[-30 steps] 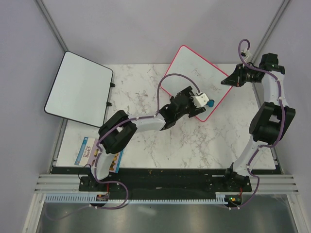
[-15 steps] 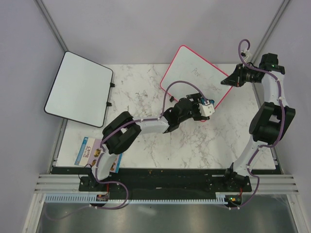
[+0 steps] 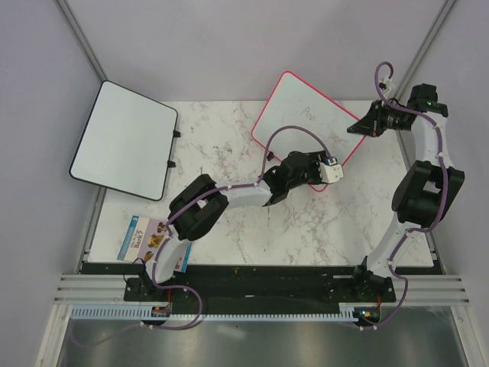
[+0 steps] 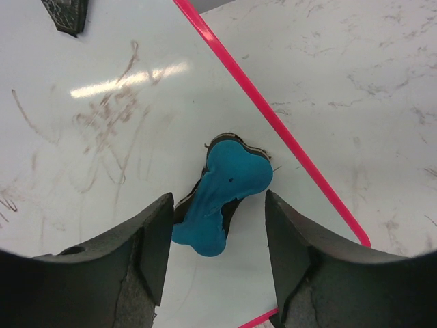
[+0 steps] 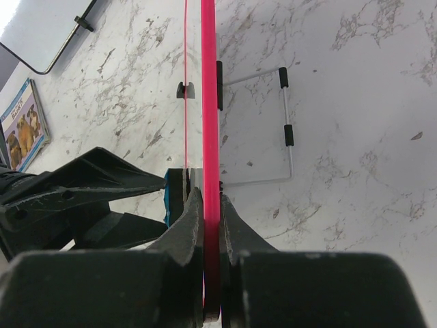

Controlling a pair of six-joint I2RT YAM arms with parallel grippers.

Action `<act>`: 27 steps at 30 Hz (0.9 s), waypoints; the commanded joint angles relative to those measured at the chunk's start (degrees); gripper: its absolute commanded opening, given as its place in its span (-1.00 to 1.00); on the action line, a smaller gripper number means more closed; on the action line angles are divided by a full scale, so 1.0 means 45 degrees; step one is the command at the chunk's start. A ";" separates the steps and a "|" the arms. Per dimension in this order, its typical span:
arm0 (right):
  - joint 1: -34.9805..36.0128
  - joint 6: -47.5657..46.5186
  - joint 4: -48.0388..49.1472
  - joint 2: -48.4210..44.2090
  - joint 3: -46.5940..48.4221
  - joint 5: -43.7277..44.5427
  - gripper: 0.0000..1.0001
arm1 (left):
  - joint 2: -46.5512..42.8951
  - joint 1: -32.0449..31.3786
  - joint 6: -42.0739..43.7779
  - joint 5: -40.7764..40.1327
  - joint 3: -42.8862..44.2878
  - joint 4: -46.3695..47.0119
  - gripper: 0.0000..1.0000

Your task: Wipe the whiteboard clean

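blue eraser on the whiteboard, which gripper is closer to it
Left. The left gripper hangs right over the blue eraser, open, a finger on each side; the right gripper is clamped on the whiteboard at its edge.

The whiteboard [image 3: 302, 103] is white, pink-framed, with faint brownish scribbles; the eraser [image 4: 224, 184] is bright blue; the table [image 3: 306, 229] is white marble, grey-veined.
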 commanded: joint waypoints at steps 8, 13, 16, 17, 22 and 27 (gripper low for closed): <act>0.0996 -0.2451 -0.2328 0.1127 -0.1168 0.3026 -1.00 | 0.0669 0.0010 0.0537 -0.0105 0.0717 0.0255 0.12; 0.0996 -0.2451 -0.2328 0.1127 -0.1149 0.3026 -1.00 | 0.1039 0.0010 0.0479 -0.0496 0.1010 0.0608 0.12; 0.0996 -0.2451 -0.2328 0.1127 -0.1149 0.3026 -1.00 | 0.1215 0.0010 0.0498 -0.0574 0.1244 0.0666 0.02; 0.0977 -0.2471 -0.2309 0.1146 -0.1168 0.3026 -1.00 | 0.1255 0.0029 0.0498 -0.0594 0.1380 0.0666 -0.02; 0.0996 -0.2471 -0.2328 0.1127 -0.1188 0.3026 -1.00 | 0.1470 0.0107 0.0304 -0.0750 0.1674 0.0647 -0.23; 0.0977 -0.2510 -0.2328 0.1068 -0.1188 0.2967 -1.00 | 0.1334 0.0497 -0.0903 -0.1063 0.1655 0.0803 -0.38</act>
